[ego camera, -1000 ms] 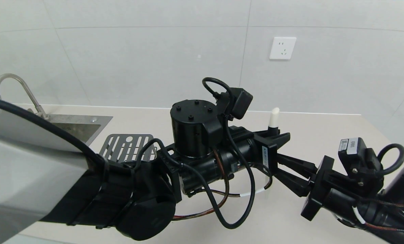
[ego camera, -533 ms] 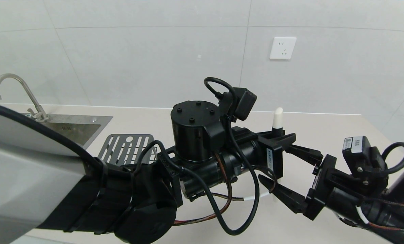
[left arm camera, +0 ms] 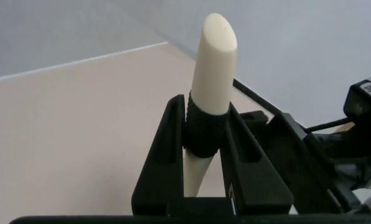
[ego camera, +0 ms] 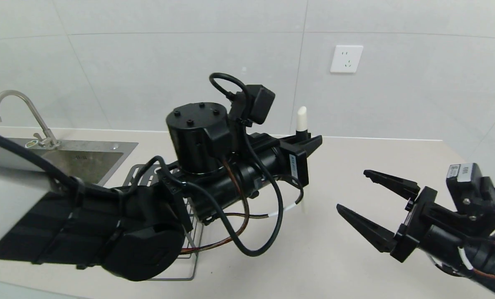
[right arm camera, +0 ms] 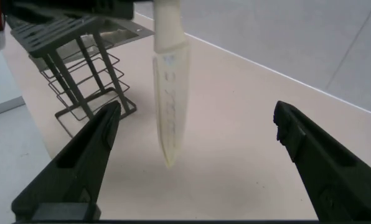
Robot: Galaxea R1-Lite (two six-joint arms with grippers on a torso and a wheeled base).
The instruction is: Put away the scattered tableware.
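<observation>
A cream-white knife (ego camera: 301, 119) hangs upright above the counter, handle end up and blade (right arm camera: 169, 118) pointing down. My left gripper (ego camera: 303, 143) is shut on the knife's handle (left arm camera: 213, 56), its black fingers (left arm camera: 167, 143) clamping it on both sides. To the right of the knife my right gripper (ego camera: 352, 189) stands open with nothing between its fingers (right arm camera: 98, 134), well apart from the blade. A grey wire rack (right arm camera: 79, 68) stands on the beige counter (ego camera: 355, 158) below my left arm, its slotted top (ego camera: 145, 174) partly hidden by that arm.
A steel sink (ego camera: 89, 151) with a curved tap (ego camera: 23, 104) sits at the counter's left end. A white wall socket (ego camera: 346, 59) is on the tiled wall. Bare counter stretches to the right of the rack.
My left gripper has risen and swung left with the knife toward the rack. My right gripper, close against the left one before, has opened and drawn back to the right.
</observation>
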